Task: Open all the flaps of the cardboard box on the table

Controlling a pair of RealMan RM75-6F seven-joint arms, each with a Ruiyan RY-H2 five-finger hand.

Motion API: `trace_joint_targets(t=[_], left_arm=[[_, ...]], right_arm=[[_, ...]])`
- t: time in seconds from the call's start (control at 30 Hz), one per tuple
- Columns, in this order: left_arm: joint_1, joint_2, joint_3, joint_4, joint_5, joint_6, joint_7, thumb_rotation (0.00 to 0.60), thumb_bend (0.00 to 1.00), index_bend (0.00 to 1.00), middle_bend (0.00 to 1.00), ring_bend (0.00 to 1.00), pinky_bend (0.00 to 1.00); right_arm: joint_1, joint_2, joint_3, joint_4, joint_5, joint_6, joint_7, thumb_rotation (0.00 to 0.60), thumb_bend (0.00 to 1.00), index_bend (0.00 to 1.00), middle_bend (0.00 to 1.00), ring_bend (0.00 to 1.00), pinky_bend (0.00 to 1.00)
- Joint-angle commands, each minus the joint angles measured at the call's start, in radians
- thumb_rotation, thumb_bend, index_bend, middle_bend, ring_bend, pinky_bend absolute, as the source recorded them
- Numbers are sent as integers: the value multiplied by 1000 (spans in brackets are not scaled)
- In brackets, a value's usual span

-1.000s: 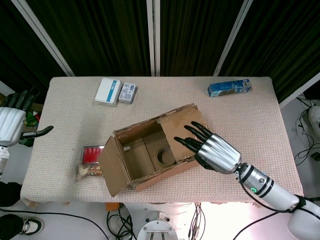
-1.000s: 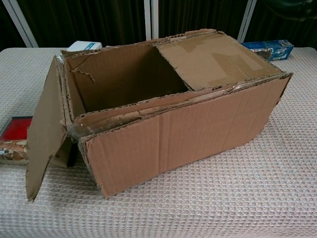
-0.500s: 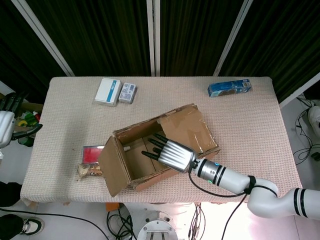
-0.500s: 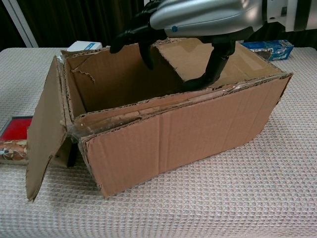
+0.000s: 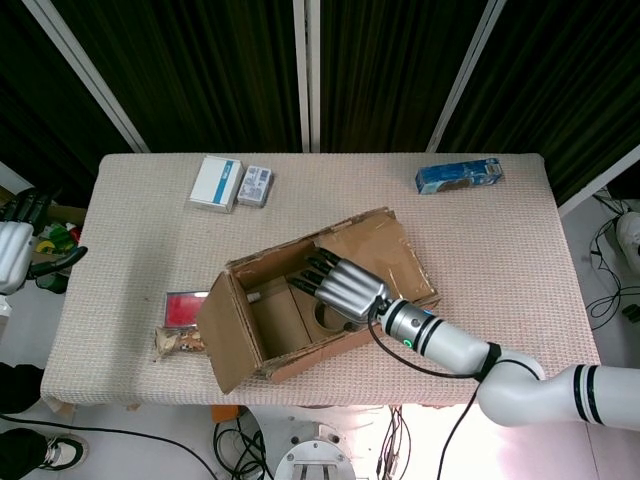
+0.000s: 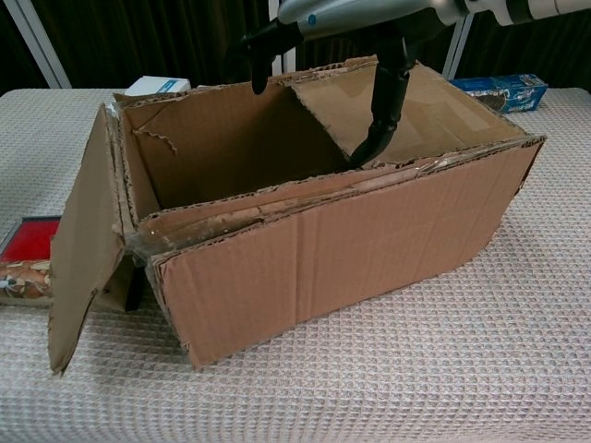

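cardboard box [image 5: 320,300]: corrugated brown, ragged edges, mid-worktop [image 5: 520,260]; one end flap hangs open, one top flap [image 5: 375,255] still lies flat. right hand [image 5: 345,288]: moved from near rim to over that flap's inner edge, fingers spread, holding nothing; likely to lift it. left hand [image 5: 15,245]: off worktop, fingers apart.

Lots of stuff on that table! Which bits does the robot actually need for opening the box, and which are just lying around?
Needed:
cardboard box
right hand, over the box's open top

Lying around:
white box
small pack
blue carton
red tray
patterned packet
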Motion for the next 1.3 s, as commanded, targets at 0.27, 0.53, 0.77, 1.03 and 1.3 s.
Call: trace_joint_targets(t=[0.27, 0.53, 0.77, 1.03, 1.3], left_arm=[[-12, -11, -8, 2, -4, -44, -6, 0, 35, 53, 65, 53, 170], [-28, -33, -15, 11, -3, -70, 11, 0, 35, 53, 65, 53, 170], [-32, -38, -18, 17, -7, -82, 17, 0, 36, 53, 65, 53, 170], [-26, -46, -15, 32, -9, -90, 8, 0, 35, 53, 65, 53, 170], [-24, -50, -14, 40, -3, -98, -5, 0, 35, 53, 65, 53, 170]], right_arm=[[147, 109, -36, -7, 234, -104, 145, 600, 0, 0, 190, 0, 0], [243, 40, -135, 70, 260, -100, 128, 600, 0, 0, 226, 0, 0], [325, -1, -213, 87, 307, -45, 77, 600, 0, 0, 296, 0, 0], [402, -29, -293, 87, 372, 23, 12, 600, 0, 0, 339, 0, 0], [461, 7, -331, 11, 433, 134, -75, 600, 0, 0, 393, 0, 0]])
